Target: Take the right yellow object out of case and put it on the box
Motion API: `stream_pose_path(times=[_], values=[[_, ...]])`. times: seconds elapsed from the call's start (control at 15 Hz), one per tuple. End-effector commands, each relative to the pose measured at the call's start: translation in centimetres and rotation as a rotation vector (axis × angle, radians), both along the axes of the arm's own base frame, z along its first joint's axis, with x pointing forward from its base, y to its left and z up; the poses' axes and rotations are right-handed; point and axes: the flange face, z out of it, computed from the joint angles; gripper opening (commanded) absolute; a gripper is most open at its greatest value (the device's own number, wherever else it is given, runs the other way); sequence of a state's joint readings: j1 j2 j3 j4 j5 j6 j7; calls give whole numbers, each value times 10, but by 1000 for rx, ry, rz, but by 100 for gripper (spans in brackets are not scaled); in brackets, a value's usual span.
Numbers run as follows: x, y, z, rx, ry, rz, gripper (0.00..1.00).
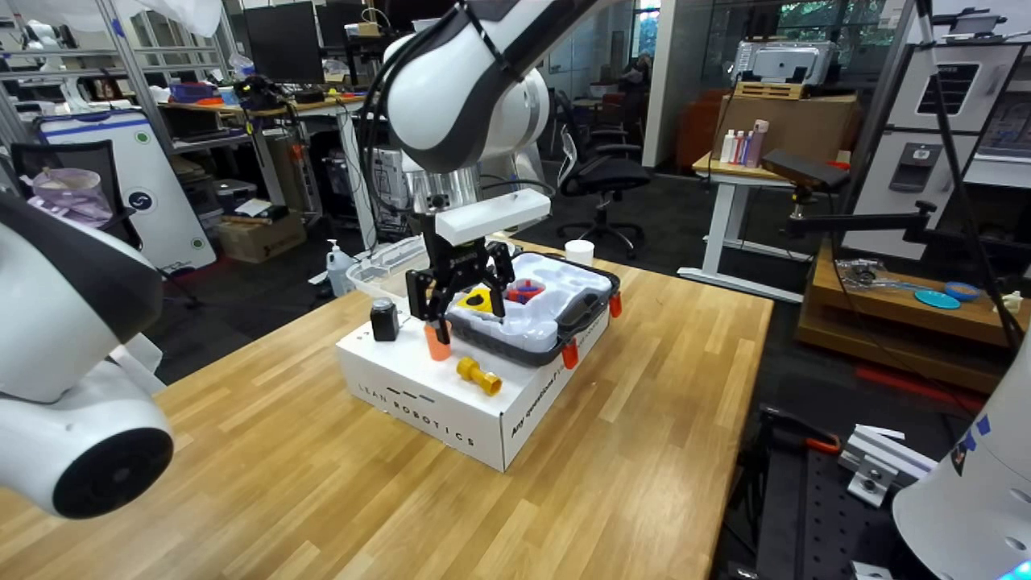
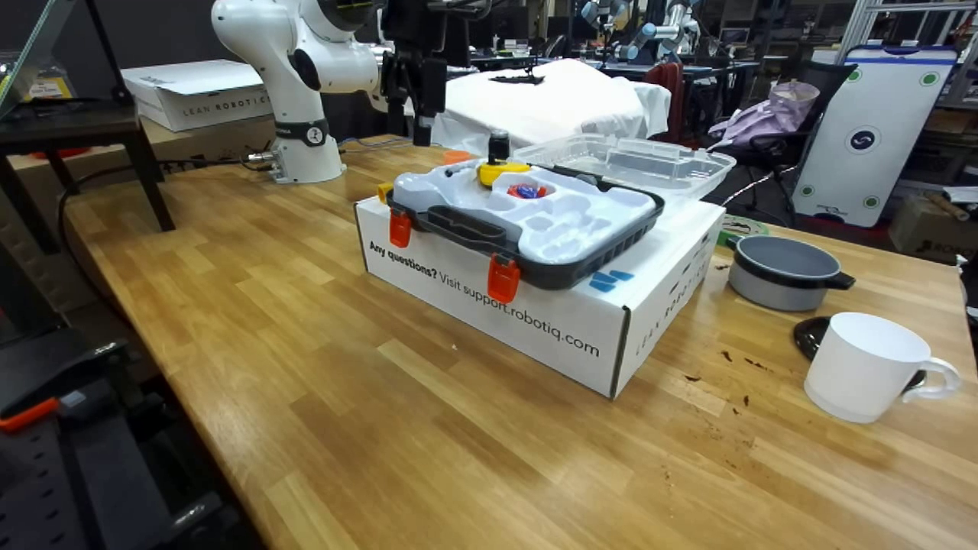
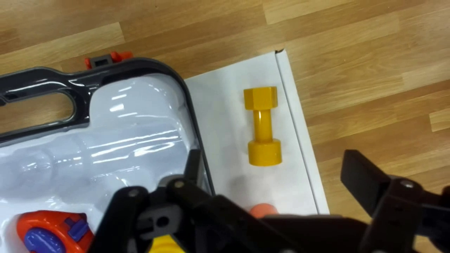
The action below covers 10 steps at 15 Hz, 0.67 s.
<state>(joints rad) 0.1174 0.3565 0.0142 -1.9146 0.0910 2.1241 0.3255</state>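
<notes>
In wrist view the bolt (image 3: 263, 126) lies on the box (image 3: 225, 105), at three o'clock of the case (image 3: 105, 154), so placing seems finished and the empty, wide-spread gripper (image 3: 273, 167) should retreat.

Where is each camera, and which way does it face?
An exterior view: higher than the white box, facing its LEAN ROBOTICS side; arm, gripper show.
An exterior view: higher than the case, facing its red latches; gripper at top.
Wrist view: on the arm, facing down at the yellow toy bolt; fingers show.
Both exterior views show case and box.
</notes>
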Motion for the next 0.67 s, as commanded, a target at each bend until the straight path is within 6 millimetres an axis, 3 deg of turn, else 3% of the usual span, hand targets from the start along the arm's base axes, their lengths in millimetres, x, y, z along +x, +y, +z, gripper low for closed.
stream_pose_path(times=[0.0,0.6], values=[[-12,-2,11,26,-7,-9,100],[-53,-47,78,34,-67,-182,100]])
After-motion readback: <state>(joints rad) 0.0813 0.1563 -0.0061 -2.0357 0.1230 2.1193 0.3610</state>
